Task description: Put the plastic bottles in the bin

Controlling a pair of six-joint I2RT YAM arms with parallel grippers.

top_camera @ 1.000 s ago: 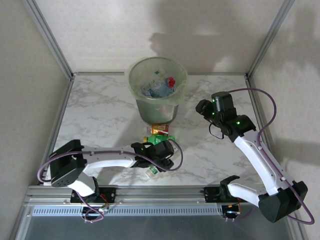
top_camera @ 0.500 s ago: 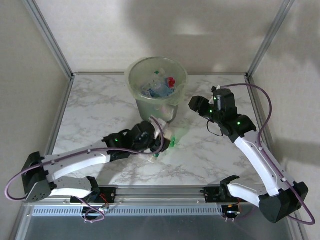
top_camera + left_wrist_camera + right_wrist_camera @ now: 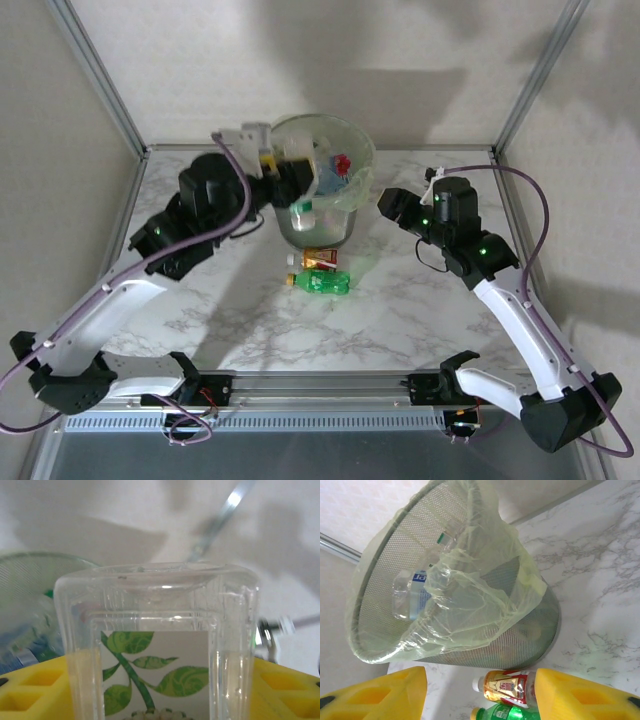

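My left gripper [image 3: 284, 172] is raised at the near-left rim of the bin [image 3: 345, 215] and is shut on a clear bottle [image 3: 305, 211] with a white, green-leaf label. In the left wrist view that bottle [image 3: 159, 645] sits between my yellow fingers [image 3: 35, 690], with the bin's rim [image 3: 35, 567] behind on the left. Several bottles [image 3: 326, 180] lie inside the bin. On the table in front of it lie a red-and-gold labelled bottle [image 3: 320, 259] and a green bottle [image 3: 322, 283]. My right gripper [image 3: 386, 204] hangs open and empty to the right of the bin [image 3: 520, 630].
The bin's thin liner bag [image 3: 470, 600] droops over its rim. Metal frame posts [image 3: 100, 75] and pale walls close the marble table [image 3: 200, 215] on the left, back and right. My left arm's links [image 3: 110, 300] stretch across the table's left side.
My left arm has lifted the clear bottle from the table in front of the bin up to the bin's rim. My right gripper has drifted slightly left towards the bin.
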